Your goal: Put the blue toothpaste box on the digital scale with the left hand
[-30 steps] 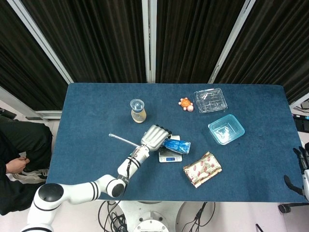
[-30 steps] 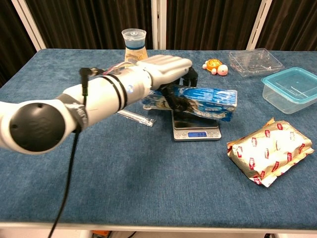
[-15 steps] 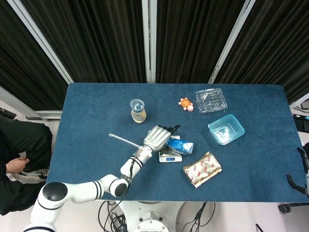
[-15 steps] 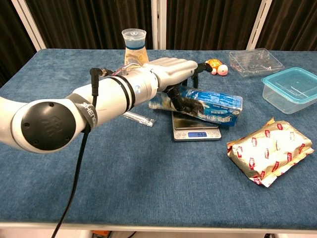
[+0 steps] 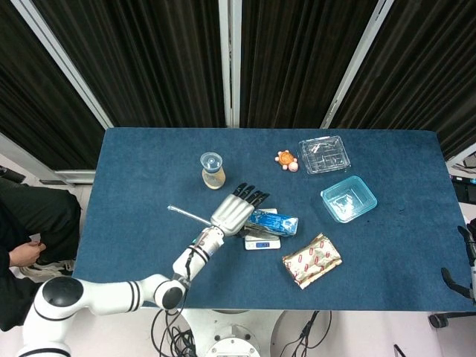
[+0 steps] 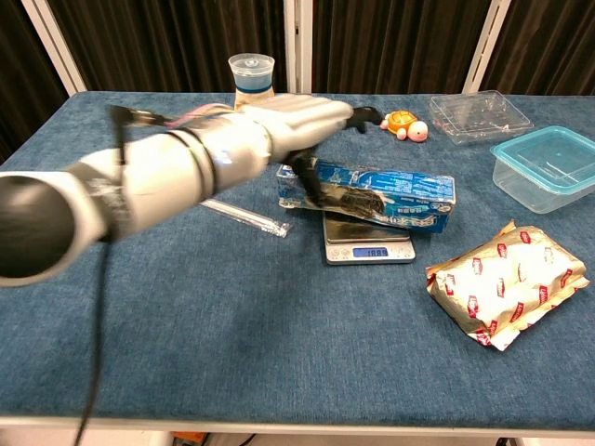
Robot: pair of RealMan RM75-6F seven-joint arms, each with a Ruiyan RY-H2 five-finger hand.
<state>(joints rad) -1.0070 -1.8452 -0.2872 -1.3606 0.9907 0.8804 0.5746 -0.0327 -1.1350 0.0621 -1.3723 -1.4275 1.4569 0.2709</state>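
Observation:
The blue toothpaste box (image 5: 274,222) (image 6: 395,196) lies lengthwise across the small digital scale (image 5: 262,243) (image 6: 369,249), overhanging it on both sides. The scale's display shows a reading. My left hand (image 5: 235,211) (image 6: 290,128) hovers at the box's left end with its fingers stretched out and apart, holding nothing. Its dark thumb hangs down in front of the box's left end, and I cannot tell whether it touches. Only a dark sliver of my right hand (image 5: 470,256) shows at the right edge of the head view.
A lidded cup (image 5: 212,169) (image 6: 252,74) stands behind the left hand. A clear straw (image 5: 187,216) (image 6: 246,216) lies left of the scale. An orange turtle toy (image 5: 286,160), a clear clamshell (image 5: 324,154) and a teal container (image 5: 348,198) sit at the back right. A foil snack bag (image 5: 312,259) lies right of the scale.
The left hand set the box down on the scale and let go. Its fingers spread and the hand stayed close to the box. The scale's display went from zero to a reading.

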